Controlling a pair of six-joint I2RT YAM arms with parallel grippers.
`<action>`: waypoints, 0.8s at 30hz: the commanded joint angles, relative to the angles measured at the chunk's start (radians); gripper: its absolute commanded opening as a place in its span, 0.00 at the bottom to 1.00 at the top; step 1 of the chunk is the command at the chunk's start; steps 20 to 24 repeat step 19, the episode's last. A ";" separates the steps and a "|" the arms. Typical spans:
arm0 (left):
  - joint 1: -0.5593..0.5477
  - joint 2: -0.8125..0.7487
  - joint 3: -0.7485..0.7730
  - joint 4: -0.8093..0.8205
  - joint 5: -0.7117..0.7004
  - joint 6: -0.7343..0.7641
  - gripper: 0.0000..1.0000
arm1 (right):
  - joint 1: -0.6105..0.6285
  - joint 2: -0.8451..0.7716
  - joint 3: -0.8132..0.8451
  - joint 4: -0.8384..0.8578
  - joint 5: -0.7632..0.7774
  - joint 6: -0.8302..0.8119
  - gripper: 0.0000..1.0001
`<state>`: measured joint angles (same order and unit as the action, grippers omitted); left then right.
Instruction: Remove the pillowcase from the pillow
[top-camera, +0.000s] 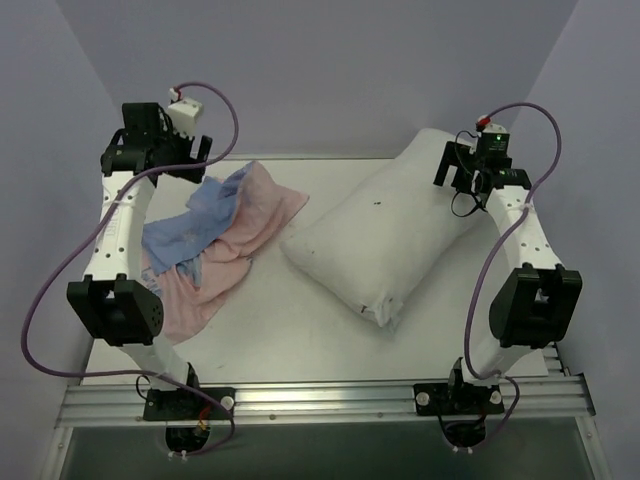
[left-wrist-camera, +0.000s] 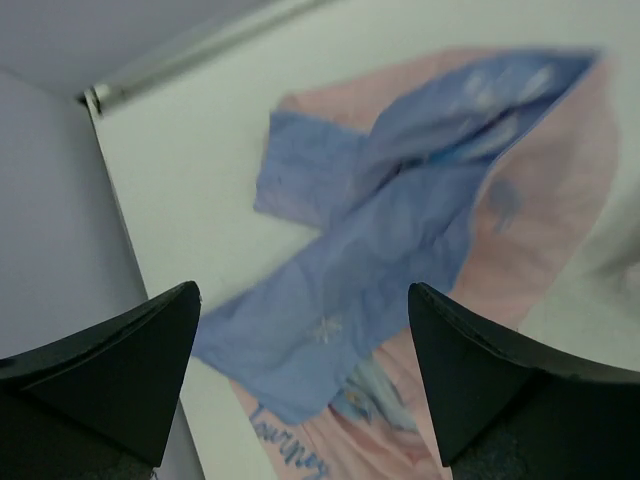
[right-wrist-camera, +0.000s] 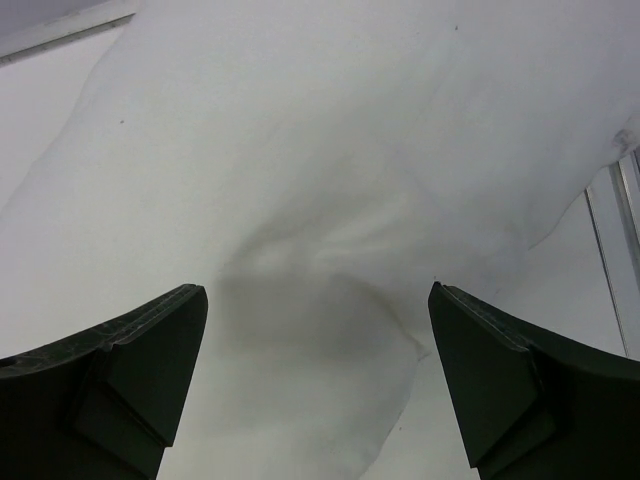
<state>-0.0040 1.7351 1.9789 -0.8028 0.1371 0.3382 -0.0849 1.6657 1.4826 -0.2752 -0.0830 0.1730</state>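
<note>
Aluminium rail (top-camera: 320, 400), near edge. Smooth white bench (top-camera: 300, 330). Pillowcase (top-camera: 215, 245): crumpled thin fabric along the left edge, blue over pink, just beside the pillow (top-camera: 375, 245), which is plump, white and bare, lying diagonally toward the far right corner. Left wrist view alone: snowflake print, lettering. Right wrist view alone: dented crease. Left fingers (top-camera: 197, 158), right fingers (top-camera: 457, 172): spread wide, empty. Plain grey walls (top-camera: 320, 70).

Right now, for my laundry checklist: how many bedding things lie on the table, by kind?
pillowcase: 1
pillow: 1
Total: 2
</note>
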 joint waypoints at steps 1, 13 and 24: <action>0.077 -0.133 -0.183 -0.096 -0.054 0.027 0.94 | 0.019 -0.124 -0.017 -0.044 0.101 0.034 1.00; 0.194 -0.601 -0.952 -0.076 -0.106 0.101 0.94 | 0.082 -0.507 -0.428 0.050 0.039 0.152 1.00; 0.194 -0.755 -1.118 -0.065 -0.109 0.084 0.94 | 0.109 -0.665 -0.588 0.067 0.046 0.140 1.00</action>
